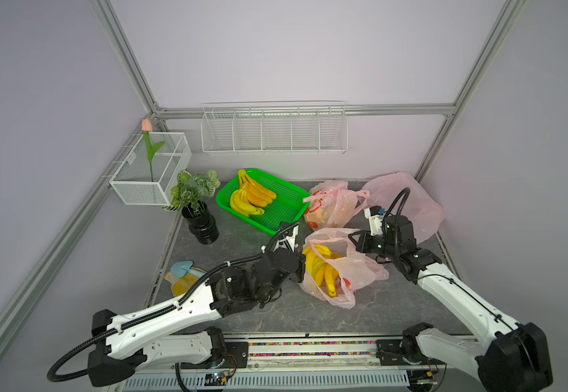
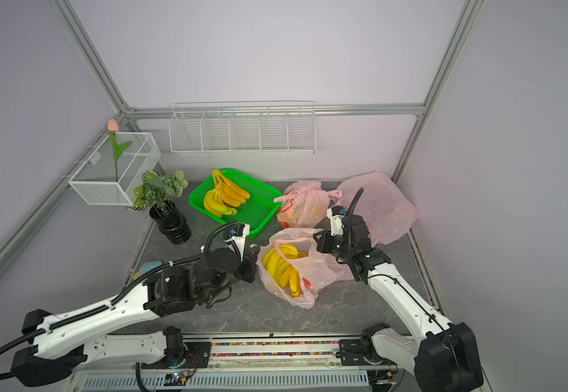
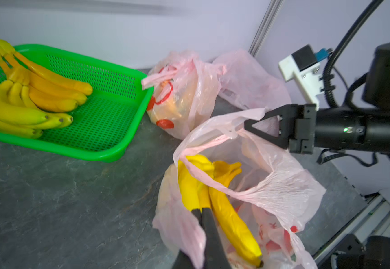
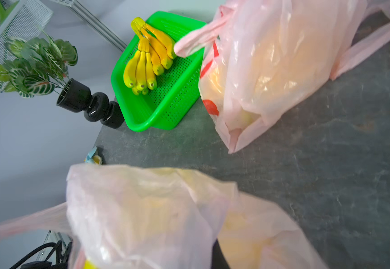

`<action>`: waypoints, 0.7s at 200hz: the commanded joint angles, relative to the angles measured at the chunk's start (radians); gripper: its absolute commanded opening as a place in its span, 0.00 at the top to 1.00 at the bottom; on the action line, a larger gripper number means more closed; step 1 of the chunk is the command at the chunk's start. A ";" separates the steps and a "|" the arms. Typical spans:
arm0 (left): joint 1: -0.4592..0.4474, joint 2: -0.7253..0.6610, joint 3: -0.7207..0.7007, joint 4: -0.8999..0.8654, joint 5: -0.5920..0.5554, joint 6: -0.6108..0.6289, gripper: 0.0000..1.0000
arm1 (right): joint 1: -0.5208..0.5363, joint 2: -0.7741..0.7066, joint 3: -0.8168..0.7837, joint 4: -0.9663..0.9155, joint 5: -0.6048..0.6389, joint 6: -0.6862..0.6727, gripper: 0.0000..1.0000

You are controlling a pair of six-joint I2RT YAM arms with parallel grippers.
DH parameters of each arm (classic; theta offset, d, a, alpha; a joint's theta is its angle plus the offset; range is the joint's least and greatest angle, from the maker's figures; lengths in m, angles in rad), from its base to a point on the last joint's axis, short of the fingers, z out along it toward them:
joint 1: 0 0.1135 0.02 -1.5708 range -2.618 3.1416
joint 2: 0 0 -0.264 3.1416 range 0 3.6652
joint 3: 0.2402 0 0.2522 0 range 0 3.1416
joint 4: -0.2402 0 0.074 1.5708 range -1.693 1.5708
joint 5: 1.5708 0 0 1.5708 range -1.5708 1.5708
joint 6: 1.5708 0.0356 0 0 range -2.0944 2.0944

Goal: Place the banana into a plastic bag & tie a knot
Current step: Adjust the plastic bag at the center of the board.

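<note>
Grey tabletop [image 1: 242, 315]; left hand [image 3: 200, 210] and right hand [image 3: 247, 124] both clamped on rim of pink bag [image 3: 287, 193]

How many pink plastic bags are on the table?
3. The open bag holding bananas lies at the front; a filled bag sits beside the green basket; a third bag lies in the far right corner. More could hide under it.

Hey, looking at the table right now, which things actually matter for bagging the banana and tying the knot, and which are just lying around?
In the job: open pink bag, banana bunch inside it, left pincer and right pincer, both shut on its rim.
Lying about: green basket, spare bananas, tied bag, empty pink bag, potted plant, tulip, wire rack.
</note>
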 commanded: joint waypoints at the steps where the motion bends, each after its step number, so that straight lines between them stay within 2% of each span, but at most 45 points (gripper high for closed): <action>1: 0.037 -0.003 0.024 -0.004 0.006 0.033 1.00 | -0.004 0.034 0.031 -0.006 0.005 -0.053 0.92; 18: 0.045 0.029 0.024 -0.018 0.018 0.019 1.00 | -0.004 0.024 0.025 -0.026 -0.008 -0.065 0.84; 43: 0.044 0.048 0.001 -0.010 0.071 0.003 1.00 | 0.011 -0.059 0.014 -0.114 -0.022 -0.106 0.57; 72: 0.046 0.032 -0.021 0.021 0.112 -0.001 1.00 | 0.103 -0.191 0.080 -0.354 0.095 -0.194 0.33; 101: 0.046 0.018 -0.017 0.045 0.136 0.020 1.00 | 0.222 -0.264 0.223 -0.560 0.230 -0.245 0.25; 122: 0.045 0.007 -0.018 0.062 0.157 0.024 1.00 | 0.364 -0.243 0.319 -0.665 0.356 -0.267 0.24; 140: 0.045 -0.006 -0.024 0.069 0.160 0.022 1.00 | 0.462 -0.208 0.359 -0.690 0.392 -0.283 0.23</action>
